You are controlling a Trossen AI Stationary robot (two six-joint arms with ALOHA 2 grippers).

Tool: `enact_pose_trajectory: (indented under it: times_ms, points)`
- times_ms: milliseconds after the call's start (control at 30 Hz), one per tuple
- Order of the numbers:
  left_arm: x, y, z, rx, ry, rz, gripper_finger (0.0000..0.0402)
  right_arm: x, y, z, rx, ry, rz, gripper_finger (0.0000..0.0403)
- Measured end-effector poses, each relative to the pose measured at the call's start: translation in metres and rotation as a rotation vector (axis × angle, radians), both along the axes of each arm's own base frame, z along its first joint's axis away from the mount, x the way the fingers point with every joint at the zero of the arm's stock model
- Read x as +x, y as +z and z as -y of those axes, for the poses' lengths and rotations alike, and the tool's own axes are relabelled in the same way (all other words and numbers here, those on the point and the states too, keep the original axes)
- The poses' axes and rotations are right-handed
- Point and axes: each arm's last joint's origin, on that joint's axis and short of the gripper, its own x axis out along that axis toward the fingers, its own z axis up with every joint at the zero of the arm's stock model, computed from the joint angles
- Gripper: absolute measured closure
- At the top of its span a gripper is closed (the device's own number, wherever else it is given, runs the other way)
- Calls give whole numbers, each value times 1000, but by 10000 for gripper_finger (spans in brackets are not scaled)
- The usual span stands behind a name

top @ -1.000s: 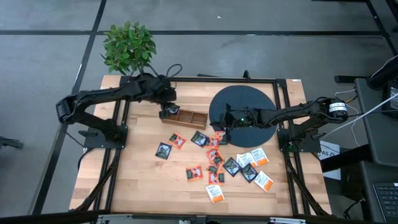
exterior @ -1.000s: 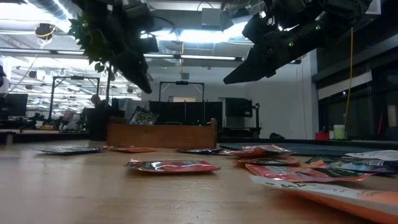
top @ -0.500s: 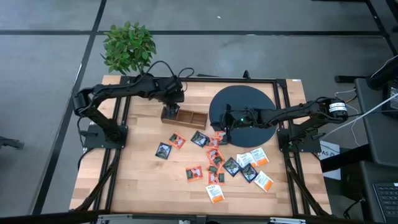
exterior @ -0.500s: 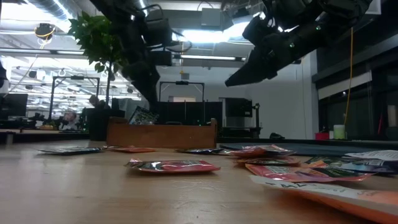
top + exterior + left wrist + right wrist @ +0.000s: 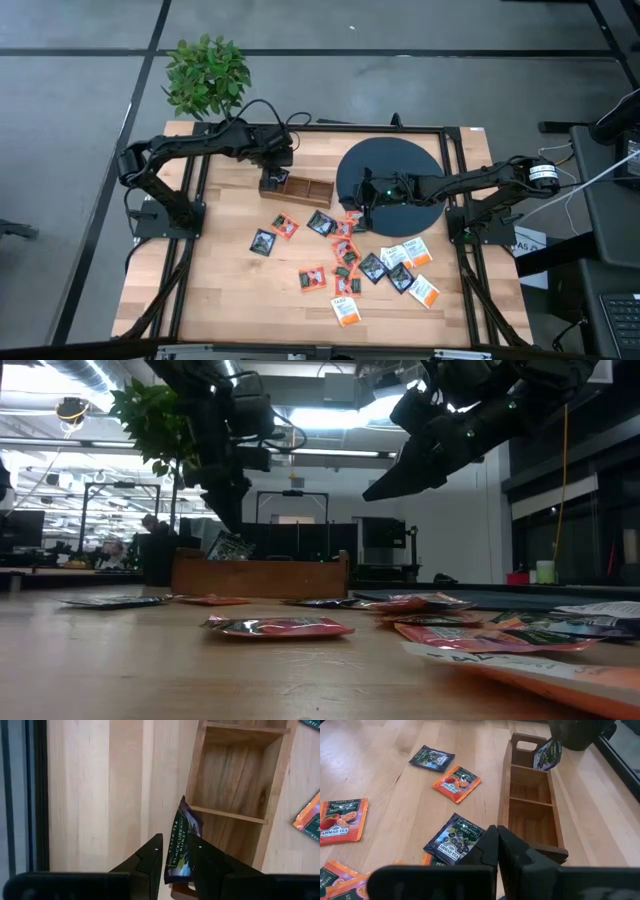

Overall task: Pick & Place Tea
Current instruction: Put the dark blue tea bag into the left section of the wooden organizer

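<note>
Since a second ago, the left arm has only dipped and turned a little, so its left gripper (image 5: pixel 271 176) still hangs over the left end of the wooden compartment tray (image 5: pixel 305 190); over the last half second it has barely shifted. Seen from above, this gripper sits at about eleven o'clock from the table's centre. Its fingers (image 5: pixel 148 862) are part open around one dark sachet with green print (image 5: pixel 181 840), leaning on edge in the tray's end compartment, tilted, its lower part hidden between the fingers.

The right gripper (image 5: pixel 362 200) has stayed where it was, at about one o'clock from the centre, over the left edge of the black round disc (image 5: pixel 400 160), fingers pressed together and holding nothing.

The other tea sachets (image 5: pixel 345 262) lie flat and scattered on the wooden table (image 5: pixel 220 290), from the centre towards four o'clock: dark with green, red-orange, white with orange. Several overlap.

A potted green plant (image 5: pixel 207 75) stands beyond the table's far left corner.
</note>
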Motion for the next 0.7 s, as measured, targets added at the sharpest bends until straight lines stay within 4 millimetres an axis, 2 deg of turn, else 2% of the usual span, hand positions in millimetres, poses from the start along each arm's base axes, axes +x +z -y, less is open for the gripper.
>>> enact_pose_trajectory:
  times_ms: [700]
  points:
    - [0, 0, 0, 11, -11, -7, 316, 0, 0, 0, -10, 5, -1, 394]
